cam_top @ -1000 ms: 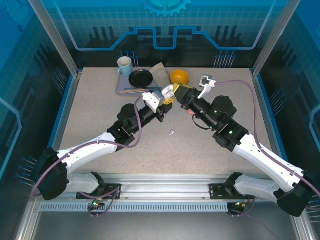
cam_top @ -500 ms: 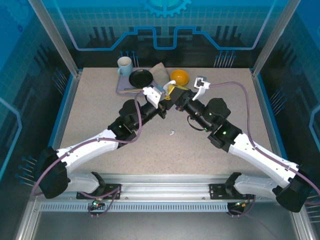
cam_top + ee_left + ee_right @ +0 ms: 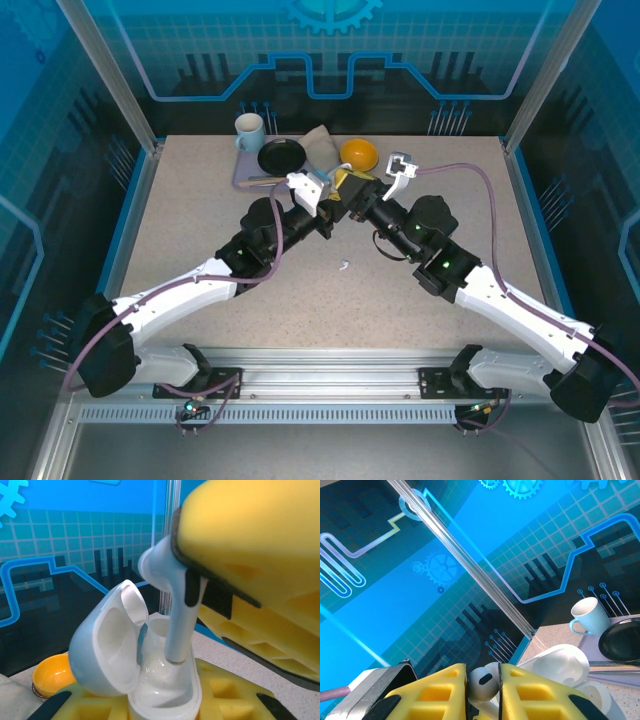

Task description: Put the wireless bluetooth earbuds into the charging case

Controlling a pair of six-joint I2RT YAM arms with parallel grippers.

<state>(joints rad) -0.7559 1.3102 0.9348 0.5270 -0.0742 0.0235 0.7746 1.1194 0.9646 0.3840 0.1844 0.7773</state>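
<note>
Two grippers meet above the far middle of the table (image 3: 180, 220), the left gripper (image 3: 322, 197) on the 9 o'clock side and the right gripper (image 3: 354, 190) on the 3 o'clock side, almost touching. The left gripper's yellow fingers (image 3: 227, 690) are clamped on the base of a white charging case (image 3: 165, 680), which stands upright with its lid (image 3: 102, 647) swung open toward 9 o'clock in the left wrist view. The right gripper's yellow fingers (image 3: 435, 692) pinch the head of a white earbud (image 3: 482, 682). From the left wrist, that earbud hangs stem-down at 12 o'clock over the case, its stem tip down inside the open body; whether it is fully seated in its well cannot be told. A second white earbud (image 3: 343, 266) lies loose on the table at 6 o'clock from the grippers, well apart from them. Along the far edge sit a pale mug (image 3: 249, 130) at 10 o'clock, a black round dish (image 3: 282, 156) at 11 o'clock, a grey cloth (image 3: 318, 143) beside it, and an orange bowl (image 3: 358, 152) at 12 o'clock, just beyond the right gripper.
</note>
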